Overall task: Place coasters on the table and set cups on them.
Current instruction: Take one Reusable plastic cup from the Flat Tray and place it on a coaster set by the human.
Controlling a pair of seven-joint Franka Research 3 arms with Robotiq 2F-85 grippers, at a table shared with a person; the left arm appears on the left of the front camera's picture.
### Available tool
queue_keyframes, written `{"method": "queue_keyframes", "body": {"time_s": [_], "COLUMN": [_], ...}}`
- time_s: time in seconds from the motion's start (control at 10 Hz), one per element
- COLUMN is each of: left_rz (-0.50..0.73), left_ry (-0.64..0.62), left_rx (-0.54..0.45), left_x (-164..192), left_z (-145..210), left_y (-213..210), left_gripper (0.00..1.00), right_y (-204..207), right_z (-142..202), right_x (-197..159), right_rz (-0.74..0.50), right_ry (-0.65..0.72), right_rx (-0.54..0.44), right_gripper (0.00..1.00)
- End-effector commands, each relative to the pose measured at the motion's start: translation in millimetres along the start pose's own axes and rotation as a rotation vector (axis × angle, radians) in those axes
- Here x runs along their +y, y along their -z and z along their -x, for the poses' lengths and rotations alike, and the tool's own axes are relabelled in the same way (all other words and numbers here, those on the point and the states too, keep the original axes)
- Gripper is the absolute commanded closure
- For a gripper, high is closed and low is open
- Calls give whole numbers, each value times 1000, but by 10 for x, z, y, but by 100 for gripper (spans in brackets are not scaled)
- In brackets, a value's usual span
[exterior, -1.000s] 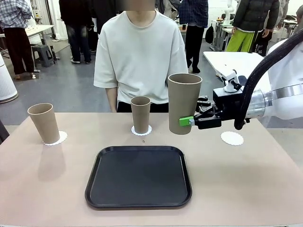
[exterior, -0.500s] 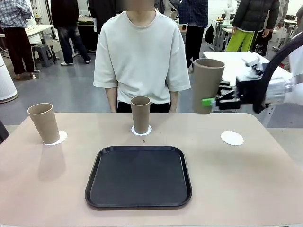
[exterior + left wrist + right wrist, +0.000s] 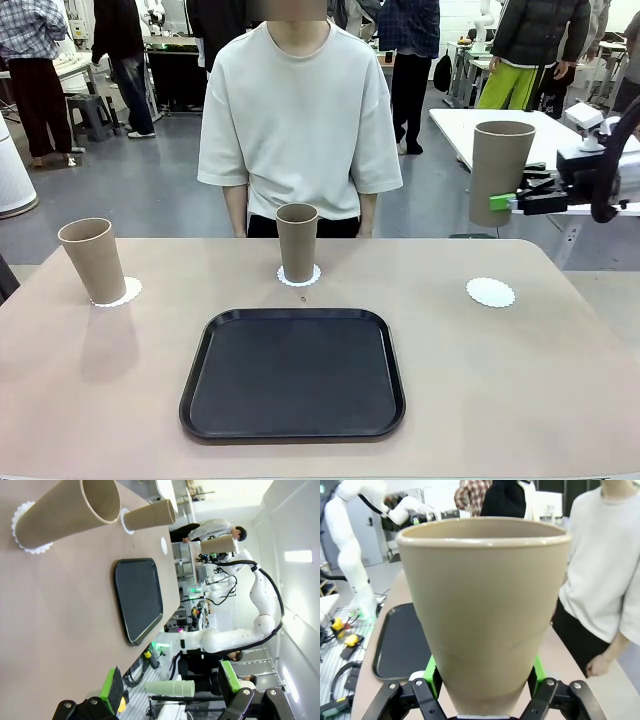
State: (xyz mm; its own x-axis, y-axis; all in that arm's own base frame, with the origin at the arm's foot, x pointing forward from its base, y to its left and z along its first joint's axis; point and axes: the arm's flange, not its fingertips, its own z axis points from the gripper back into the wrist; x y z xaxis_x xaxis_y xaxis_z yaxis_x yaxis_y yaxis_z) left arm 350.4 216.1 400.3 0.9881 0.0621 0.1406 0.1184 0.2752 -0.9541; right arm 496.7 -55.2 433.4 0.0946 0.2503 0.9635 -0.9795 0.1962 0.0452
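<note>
Front view: third cup (image 3: 501, 171) is being held upright, mouth up, long axis vertical, pinched near base by right gripper (image 3: 512, 202), above table (image 3: 520, 380) beyond bare coaster (image 3: 490, 292). Left gripper (image 3: 170, 692) spread wide.

I see two tan cups (image 3: 92, 260) (image 3: 297, 241) upright on white coasters (image 3: 122, 293) (image 3: 299, 276); a third cup (image 3: 499, 172) hangs above the worktop (image 3: 520, 380), its coaster (image 3: 490, 292) bare.

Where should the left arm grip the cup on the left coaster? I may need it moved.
Grip the left cup across its lower wall, coming in level from the side. It stands upright on its coaster, tall, tapered and handleless, and narrowest near the base, probably the steadiest hold.
</note>
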Motion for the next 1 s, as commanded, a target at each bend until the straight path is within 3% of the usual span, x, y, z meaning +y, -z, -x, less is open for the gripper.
{"method": "queue_keyframes", "body": {"time_s": [0.0, 0.3, 0.9], "left_rz": [-1, -1, -1], "left_ry": [-8, -8, -8], "left_rx": [-15, -15, -15], "left_x": [-23, -23, -23], "left_z": [-16, -16, -16], "left_y": [-8, -8, -8], "left_gripper": [0, 0, 0], "right_y": [-234, -495, -493], "right_z": [-45, 37, 77], "right_x": [-1, 14, 60], "right_rz": [-33, -28, -2], "right_ry": [22, 24, 17], "right_rx": [27, 14, 7], "right_gripper": [20, 20, 20]}}
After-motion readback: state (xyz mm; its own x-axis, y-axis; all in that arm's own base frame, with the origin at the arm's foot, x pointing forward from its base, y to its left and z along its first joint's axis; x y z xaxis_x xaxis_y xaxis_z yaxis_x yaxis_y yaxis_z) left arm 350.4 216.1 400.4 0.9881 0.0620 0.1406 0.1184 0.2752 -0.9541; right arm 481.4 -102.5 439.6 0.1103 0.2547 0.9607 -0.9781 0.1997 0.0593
